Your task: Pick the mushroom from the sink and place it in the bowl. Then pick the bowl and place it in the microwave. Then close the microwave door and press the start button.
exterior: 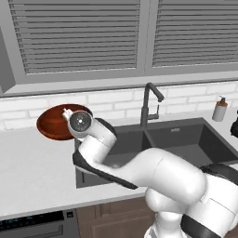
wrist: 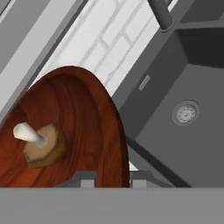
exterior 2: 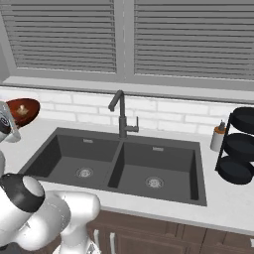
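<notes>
The end effector [wrist: 113,178] grips the bowl [wrist: 83,131] rim; the mushroom [wrist: 41,144] lies inside, just ahead

The pale surface [exterior 2: 218,206] carries the sunken dark sink [exterior 2: 119,163], a soap bottle [exterior 2: 218,136] and a black rack [exterior 2: 239,146] at its right end

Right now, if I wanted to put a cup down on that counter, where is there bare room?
The pale counter left of the sink, in front of the bowl, is bare. The front strip is narrow. To the right it is crowded: a soap bottle and a black tiered rack stand there. The bowl holds the mushroom.
</notes>
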Robot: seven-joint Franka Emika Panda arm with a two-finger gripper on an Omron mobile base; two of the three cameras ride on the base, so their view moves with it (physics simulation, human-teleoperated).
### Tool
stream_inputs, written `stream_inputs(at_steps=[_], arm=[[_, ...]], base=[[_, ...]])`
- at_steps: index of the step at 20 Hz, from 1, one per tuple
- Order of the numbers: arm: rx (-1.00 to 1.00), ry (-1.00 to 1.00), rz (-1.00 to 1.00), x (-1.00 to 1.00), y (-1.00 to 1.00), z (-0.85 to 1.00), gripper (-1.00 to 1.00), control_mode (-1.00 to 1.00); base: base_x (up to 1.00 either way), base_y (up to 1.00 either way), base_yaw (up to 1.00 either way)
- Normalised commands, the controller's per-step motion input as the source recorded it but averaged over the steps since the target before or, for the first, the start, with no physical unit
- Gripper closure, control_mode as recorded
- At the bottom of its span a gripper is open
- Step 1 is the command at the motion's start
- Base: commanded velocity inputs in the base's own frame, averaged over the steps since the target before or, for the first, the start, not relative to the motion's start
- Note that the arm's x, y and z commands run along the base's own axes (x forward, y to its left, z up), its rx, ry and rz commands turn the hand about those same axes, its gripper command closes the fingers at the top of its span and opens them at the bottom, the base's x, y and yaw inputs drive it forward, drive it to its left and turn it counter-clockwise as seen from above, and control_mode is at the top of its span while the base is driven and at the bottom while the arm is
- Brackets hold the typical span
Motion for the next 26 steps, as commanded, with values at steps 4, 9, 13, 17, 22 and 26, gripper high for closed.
stream_inputs(at_steps=[4,9,13,17,22,26], arm=[[0.01,0.06,-0.22,-0.05,-0.74,0.69,1.00,-1.00],[0.05,0.00,-0.11,-0.30,-0.87,0.29,1.00,-1.00],[0.00,0.00,-0.07,-0.32,-0.69,0.30,1.00,-1.00],[0.00,0.00,-0.04,-0.22,-0.81,0.31,1.00,-1.00],[0.00,0.00,-0.08,-0.09,-0.81,0.34,1.00,-1.00],[0.08,0.00,-0.02,-0.09,-0.92,0.25,1.00,-1.00]], base=[[0.00,0.00,0.00],[0.00,0.00,0.00],[0.00,0.00,0.00],[0.00,0.00,0.00],[0.00,0.00,0.00],[0.00,0.00,0.00]])
